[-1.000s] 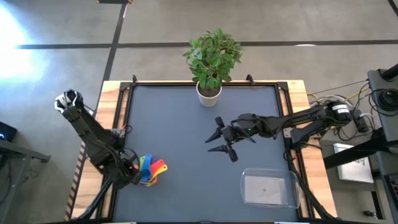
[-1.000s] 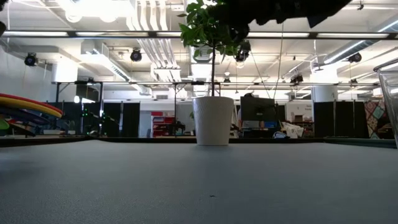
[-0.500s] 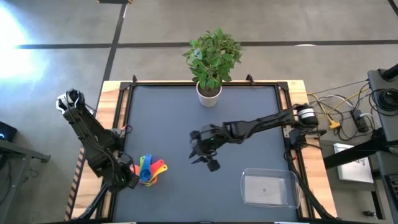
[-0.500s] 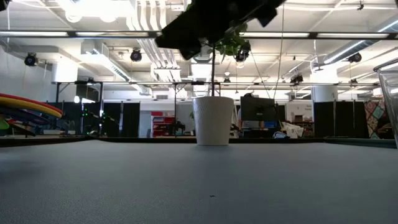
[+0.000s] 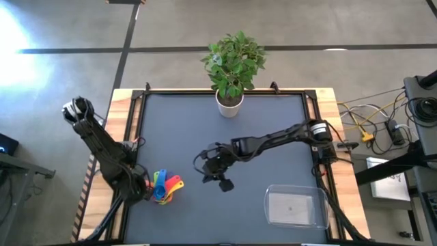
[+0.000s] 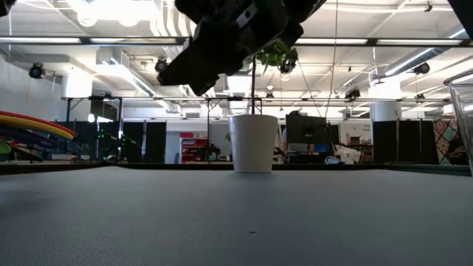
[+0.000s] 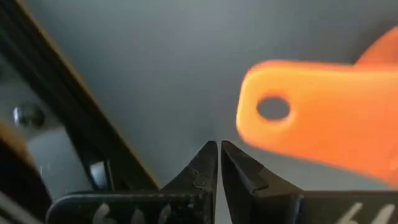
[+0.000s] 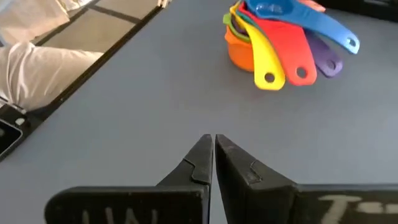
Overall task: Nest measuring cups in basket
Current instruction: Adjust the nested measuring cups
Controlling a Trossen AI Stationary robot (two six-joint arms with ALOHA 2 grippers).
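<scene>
Right gripper [image 5: 220, 179] has swung from table centre toward left, nearer cup stack; jaws now closed, empty. Left gripper [image 5: 145, 188] at table's left edge, just beside stack, jaws closed on nothing; orange handle [image 7: 317, 127] hangs past its tips. Measuring cups [image 5: 164, 186] already nested, handles fanned, near left edge. Basket [image 5: 295, 207] well apart, front right corner, empty. Likely step: reach for stack. Advice: reopen jaws first, approach from handle side, pinch several handles together, lift level so nest stays intact.

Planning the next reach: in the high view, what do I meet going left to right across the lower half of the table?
Left end effector → stacked measuring cups → right end effector → basket.
</scene>
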